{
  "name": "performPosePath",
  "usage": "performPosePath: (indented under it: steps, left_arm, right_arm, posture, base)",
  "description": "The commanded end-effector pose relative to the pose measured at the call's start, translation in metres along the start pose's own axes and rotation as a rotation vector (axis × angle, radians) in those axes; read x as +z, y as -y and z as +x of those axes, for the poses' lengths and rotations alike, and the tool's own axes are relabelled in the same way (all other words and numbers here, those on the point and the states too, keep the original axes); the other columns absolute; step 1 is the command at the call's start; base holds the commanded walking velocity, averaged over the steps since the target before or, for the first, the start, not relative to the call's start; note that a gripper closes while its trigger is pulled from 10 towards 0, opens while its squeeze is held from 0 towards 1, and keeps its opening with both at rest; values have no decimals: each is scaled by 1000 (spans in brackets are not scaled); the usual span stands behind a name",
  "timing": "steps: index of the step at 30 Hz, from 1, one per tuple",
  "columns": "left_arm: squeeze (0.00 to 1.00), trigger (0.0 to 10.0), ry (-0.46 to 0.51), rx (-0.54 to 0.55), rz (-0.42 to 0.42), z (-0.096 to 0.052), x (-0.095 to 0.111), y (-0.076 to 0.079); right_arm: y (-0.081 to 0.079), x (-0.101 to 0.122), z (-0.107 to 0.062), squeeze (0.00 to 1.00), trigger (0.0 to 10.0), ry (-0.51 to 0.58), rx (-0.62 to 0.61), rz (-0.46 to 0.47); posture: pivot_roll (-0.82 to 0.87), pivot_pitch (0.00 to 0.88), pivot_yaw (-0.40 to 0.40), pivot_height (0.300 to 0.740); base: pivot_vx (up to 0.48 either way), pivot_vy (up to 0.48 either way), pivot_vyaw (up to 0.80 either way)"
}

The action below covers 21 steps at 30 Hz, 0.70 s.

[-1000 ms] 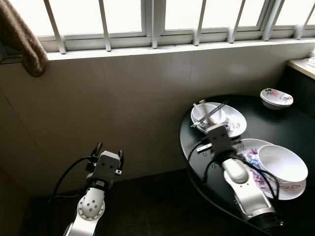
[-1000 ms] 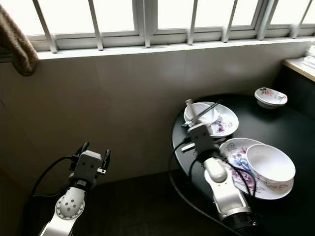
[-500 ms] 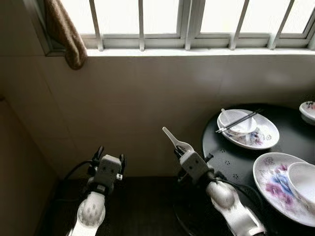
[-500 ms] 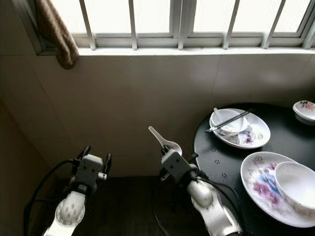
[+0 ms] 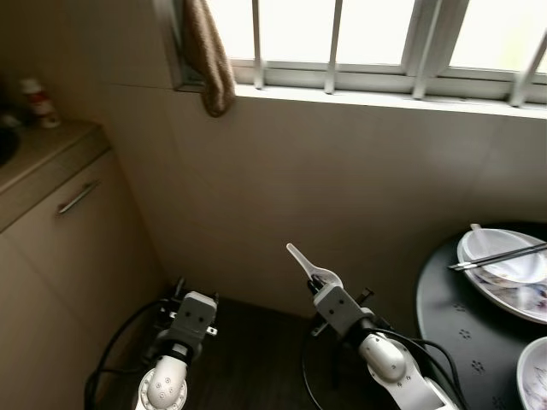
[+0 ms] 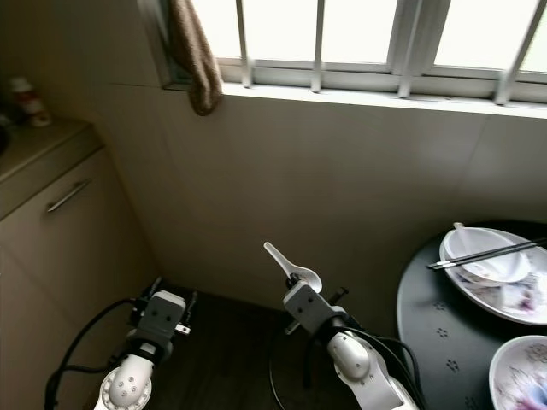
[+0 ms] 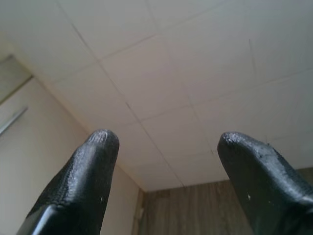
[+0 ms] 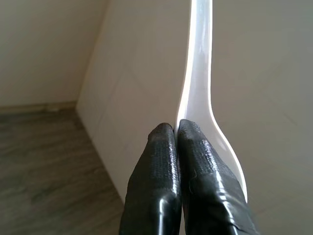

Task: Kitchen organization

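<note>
Currently my right gripper (image 5: 323, 284) is pressed together on a white ceramic spoon (image 5: 308, 265), pinching it at the bowl end so that the handle slants up and away toward the tiled wall (image 5: 359, 171). The spoon hangs in the air over the dark floor (image 5: 256, 333), clear of the round black table (image 5: 453, 316) and off that table's left edge. The right wrist view shows the two black fingers (image 8: 166, 171) flush against each other with the spoon's rim caught between them. My left gripper (image 5: 190, 303) rides low and idle over the floor, its fingers (image 7: 88, 171) spread apart on nothing.

On the table, near its far edge, sits a floral plate (image 5: 504, 295) carrying a small white bowl (image 5: 504, 260), with a pair of chopsticks (image 5: 496, 254) laid across the bowl and a second spoon (image 5: 480, 243) resting in it. A second dish (image 5: 534, 376) peeks in at the near right edge.

By my judgement the step in hand is the carry: the spoon is lifted off the table and is in transit, likely toward the counter (image 5: 38, 158) and cabinet (image 5: 68, 248) at the left. The next move calls for a steady pinch, since the hold is narrow and the glazed spoon could swivel or slip, then a level approach to a drop-off spot I cannot yet identify.

No brand, label or writing is readable; a small bottle (image 5: 34, 102) on the counter's far edge is too blurred to read.
</note>
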<state>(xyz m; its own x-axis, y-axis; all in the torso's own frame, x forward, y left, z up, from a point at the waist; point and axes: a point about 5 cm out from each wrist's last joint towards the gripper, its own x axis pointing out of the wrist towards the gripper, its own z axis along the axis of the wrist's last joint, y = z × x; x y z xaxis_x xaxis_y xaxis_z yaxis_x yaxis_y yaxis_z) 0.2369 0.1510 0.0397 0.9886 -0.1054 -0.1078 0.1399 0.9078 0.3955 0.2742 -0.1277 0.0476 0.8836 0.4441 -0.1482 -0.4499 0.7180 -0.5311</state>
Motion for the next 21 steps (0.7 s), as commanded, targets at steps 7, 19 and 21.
performPosePath:
  steps: [7, 19, 21]
  left_arm:
    - [0, 10000, -10, 12, 17, 1, -1, -6]
    - [0, 10000, 27, 38, -22, 0, 4, -11]
    - [0, 10000, 44, 55, -31, 0, 7, -13]
  right_arm:
    - [4, 2, 5, 0, 0, 15, -36, 2]
    - [14, 7, 12, 0, 10000, 30, -119, 35]
    - [15, 10, 13, 0, 10000, 48, -131, 37]
  posture:
    - [-28, 0, 2, 740]
    - [-21, 0, 3, 740]
    - [-21, 0, 3, 740]
  base:
    - [0, 0, 800]
    - [0, 0, 582]
    - [144, 0, 0]
